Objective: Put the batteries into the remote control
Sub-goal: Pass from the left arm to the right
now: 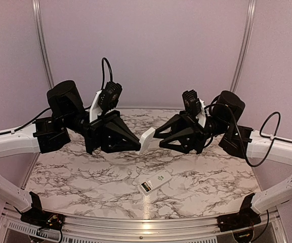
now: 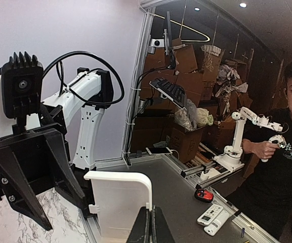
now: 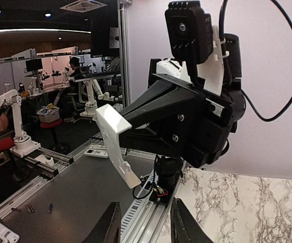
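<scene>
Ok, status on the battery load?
Left gripper shut on the white cover, held up mid-air. Right gripper open, facing the cover. Remote control lies on the table below, untouched. No batteries seen on the table.

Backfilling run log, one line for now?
left gripper shut on white cover, midair | right gripper open, facing it | remote control on table

walls: plain pale lilac panels [image 1: 146, 50] at the back and sides, nothing fancy
frame: silver metal posts [image 1: 42, 40] up the back corners
tabletop [image 1: 85, 177]: white marble look, grey veins
next door: long grey workbench [image 2: 181, 187], messy heap of cardboard boxes [image 2: 186, 61] behind it
light: little ceiling spots [image 2: 243, 5], room beyond is pretty dim
</scene>
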Controlling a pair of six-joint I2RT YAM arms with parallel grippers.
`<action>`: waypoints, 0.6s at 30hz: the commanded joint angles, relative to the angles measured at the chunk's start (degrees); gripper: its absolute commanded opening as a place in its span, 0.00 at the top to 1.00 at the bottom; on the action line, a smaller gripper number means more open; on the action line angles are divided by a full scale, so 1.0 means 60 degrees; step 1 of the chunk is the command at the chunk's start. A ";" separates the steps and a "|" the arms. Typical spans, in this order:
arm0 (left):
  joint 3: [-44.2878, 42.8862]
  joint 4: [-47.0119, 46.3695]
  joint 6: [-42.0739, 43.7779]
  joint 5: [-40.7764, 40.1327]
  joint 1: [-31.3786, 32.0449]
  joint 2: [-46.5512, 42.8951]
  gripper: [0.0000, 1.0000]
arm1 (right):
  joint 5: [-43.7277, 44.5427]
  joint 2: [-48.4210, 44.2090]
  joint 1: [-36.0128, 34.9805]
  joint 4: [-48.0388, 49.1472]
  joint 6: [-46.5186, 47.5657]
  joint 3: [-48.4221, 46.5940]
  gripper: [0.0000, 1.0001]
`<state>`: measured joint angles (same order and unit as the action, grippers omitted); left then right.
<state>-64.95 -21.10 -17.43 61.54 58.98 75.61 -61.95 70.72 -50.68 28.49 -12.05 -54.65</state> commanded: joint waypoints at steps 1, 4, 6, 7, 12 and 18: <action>0.0252 -0.0728 -0.0199 0.0193 0.0041 -0.0021 1.00 | -0.0209 0.0223 -0.0431 -0.0438 0.0421 -0.0639 0.69; 0.0363 -0.1062 -0.0417 0.0263 0.0043 0.0037 1.00 | -0.0355 0.0406 -0.0649 -0.0500 0.0454 -0.0867 0.70; 0.0446 -0.1461 -0.0732 0.0345 0.0043 0.0075 1.00 | -0.0470 0.0503 -0.0728 -0.0432 0.0413 -0.0962 0.70; 0.0465 -0.1597 -0.0834 0.0392 0.0043 0.0095 1.00 | -0.0514 0.0540 -0.0770 -0.0428 0.0420 -0.1012 0.70; 0.0538 -0.1749 -0.0909 0.0393 0.0043 0.0120 1.00 | -0.0709 0.0655 -0.0868 -0.0398 0.0418 -0.1169 0.71; 0.0573 -0.1979 -0.1144 0.0377 0.0043 0.0242 1.00 | -0.0903 0.0782 -0.0937 -0.0346 0.0350 -0.1365 0.75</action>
<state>-62.46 -30.06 -22.92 63.02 58.98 76.01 -65.58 74.59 -55.37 26.33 -10.31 -59.59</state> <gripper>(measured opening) 0.011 0.262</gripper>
